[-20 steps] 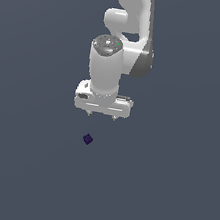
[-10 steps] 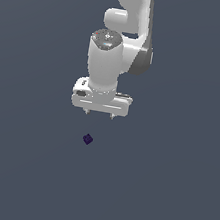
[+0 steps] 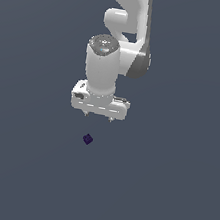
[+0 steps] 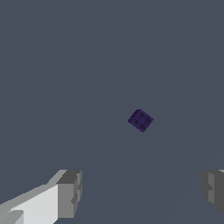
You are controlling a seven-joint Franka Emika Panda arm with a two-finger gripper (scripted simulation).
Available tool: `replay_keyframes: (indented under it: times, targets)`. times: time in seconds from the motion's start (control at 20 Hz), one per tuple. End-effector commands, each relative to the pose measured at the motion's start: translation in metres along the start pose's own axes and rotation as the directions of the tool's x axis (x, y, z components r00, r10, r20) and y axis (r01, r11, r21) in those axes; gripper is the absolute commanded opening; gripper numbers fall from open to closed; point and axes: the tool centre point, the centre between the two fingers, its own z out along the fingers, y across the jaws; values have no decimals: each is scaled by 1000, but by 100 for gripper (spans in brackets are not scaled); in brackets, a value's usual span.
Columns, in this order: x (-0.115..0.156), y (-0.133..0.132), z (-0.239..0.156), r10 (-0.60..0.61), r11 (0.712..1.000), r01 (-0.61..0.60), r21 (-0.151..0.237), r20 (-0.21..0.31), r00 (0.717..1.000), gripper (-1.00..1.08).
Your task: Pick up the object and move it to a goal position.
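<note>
Grey floor bears cube [image 3: 88,139] beneath spread, downward-pointing pincer [image 3: 97,116].

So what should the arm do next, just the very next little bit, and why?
Probably ease the gripper down and a touch toward the exterior view's left, over the cube. The cube sits alone on the surface, clear of the gripper. In the wrist view the fingers are spread wide with nothing between them, and the cube lies ahead of the gap, not in it.
</note>
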Motion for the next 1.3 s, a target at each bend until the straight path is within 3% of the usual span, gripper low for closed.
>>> replay_keyframes:
  times: [0.0,0.4,0.8,1.25]
  targets:
    - [2,2,7,41,999,-41,2,2,999,100]
    - [14,13,40,245,969,-245,8,12,969,100]
    - [25,26,80,469,883,-469,3,20,883,100]
    - [30,35,105,592,806,-592,-4,21,806,100]
